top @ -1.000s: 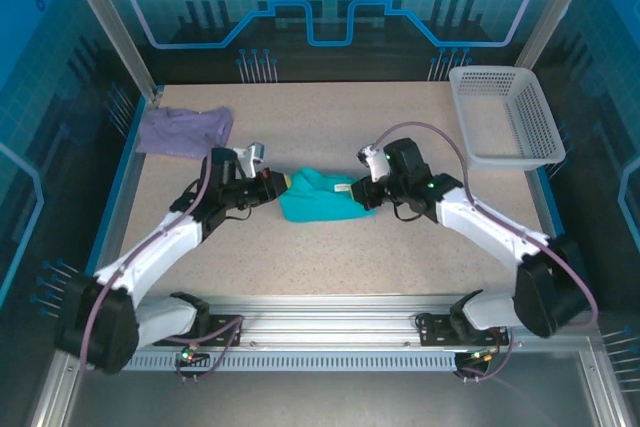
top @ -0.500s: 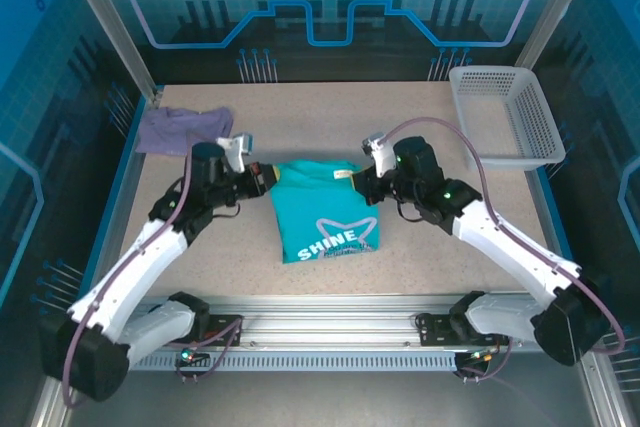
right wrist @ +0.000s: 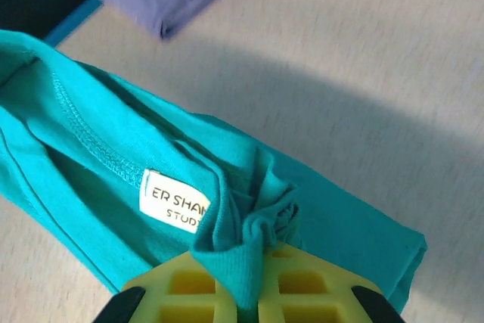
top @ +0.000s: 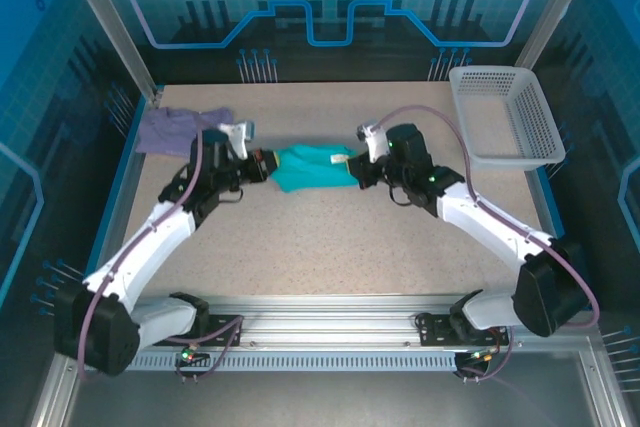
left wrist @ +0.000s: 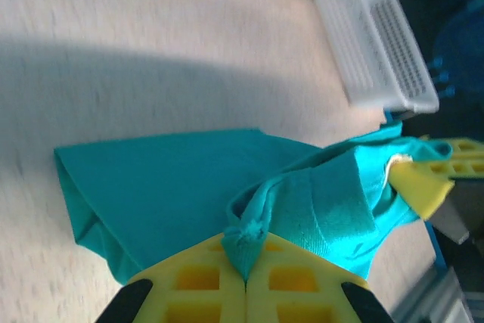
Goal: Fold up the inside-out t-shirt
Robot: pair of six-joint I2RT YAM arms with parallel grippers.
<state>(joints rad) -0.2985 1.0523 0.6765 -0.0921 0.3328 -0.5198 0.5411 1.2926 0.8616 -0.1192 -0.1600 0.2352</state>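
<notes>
Your left tool (left wrist: 246, 264) is pressed together on a small nub of teal cloth, and your right tool (right wrist: 257, 266) is pinching a gathered tuck of the same garment. Between them the t-shirt (top: 310, 169) hangs in a short, bunched band. The right tool has the end nearer the white basket (top: 500, 117) and the left tool the end farther from it. The whole shirt sits well apart from the basket, on the side where the lavender shirt (top: 185, 130) lies.

The step in hand looks like opening the bundle out so that it can lie flat. Both grips are thin bites at the fingertips, so draw the tools apart gently and in step, because a sharp tug could pull a nub free. Lower both ends together so the slack settles onto the bench (top: 330, 247) without rolling under itself.

The fabric is a soft, limp knit that creases readily and folds into layers. Beside the right tool's pinch you can see a white label (right wrist: 172, 203) with dark print and a stitched neck edge (right wrist: 91, 141). The tool fingers are yellow with square pockets, the bench is pale, matte and speckled, and the basket is stiff plastic mesh.
</notes>
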